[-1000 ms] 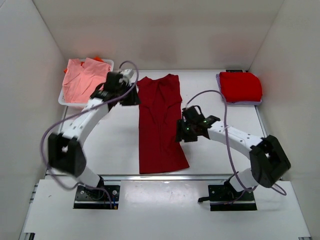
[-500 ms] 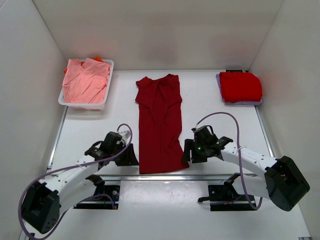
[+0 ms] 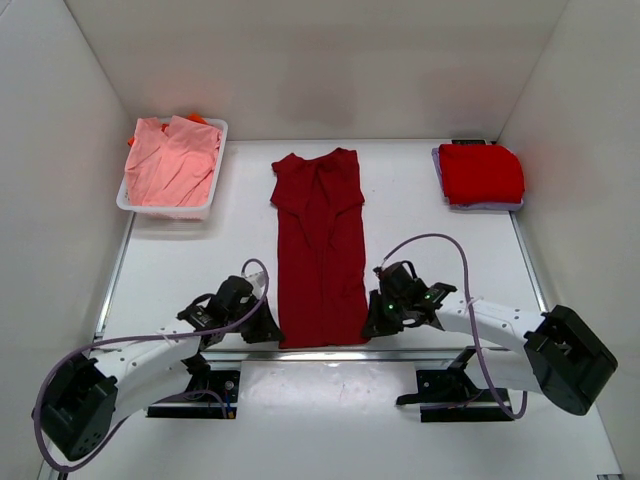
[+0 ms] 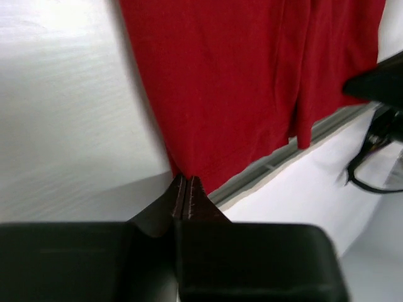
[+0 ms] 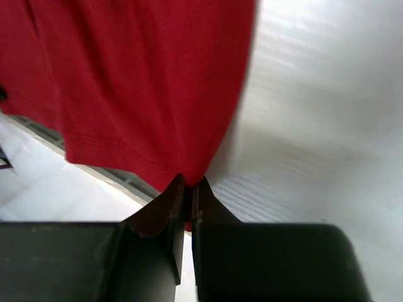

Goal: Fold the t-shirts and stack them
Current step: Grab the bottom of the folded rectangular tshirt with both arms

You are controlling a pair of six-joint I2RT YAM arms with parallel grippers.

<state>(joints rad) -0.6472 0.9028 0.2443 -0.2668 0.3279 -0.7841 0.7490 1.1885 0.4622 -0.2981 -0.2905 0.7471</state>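
Pink shirts (image 3: 172, 158) lie heaped in a white bin (image 3: 128, 200), well ahead of the left end effector (image 3: 264, 326) and off to its left, near the far left corner of the desk (image 3: 420, 240). That end effector sits low at the desk's near edge. In its wrist view the fingers (image 4: 179, 196) are pressed together with no gap, and the near left corner of the dark red shirt (image 3: 320, 250) runs straight into their tips, so it is clamped on that corner. From there the shirt stretches ahead and to its right. It lies flat and lengthwise, sides folded in to a narrow strip, with the collar at the far end and the hem along the desk's near edge.

The right end effector (image 3: 373, 322) sits at the opposite hem corner, mirroring the left one and just as low. Its fingers (image 5: 203, 196) are closed on the cloth, a sliver of red showing between them, and the shirt spreads ahead and to its left. Bare desk lies on its right.

Well ahead of the right end effector and to its right, a brighter red folded shirt (image 3: 482, 172) rests on a lilac one (image 3: 439, 165) near the far right corner, well apart from the flat shirt.
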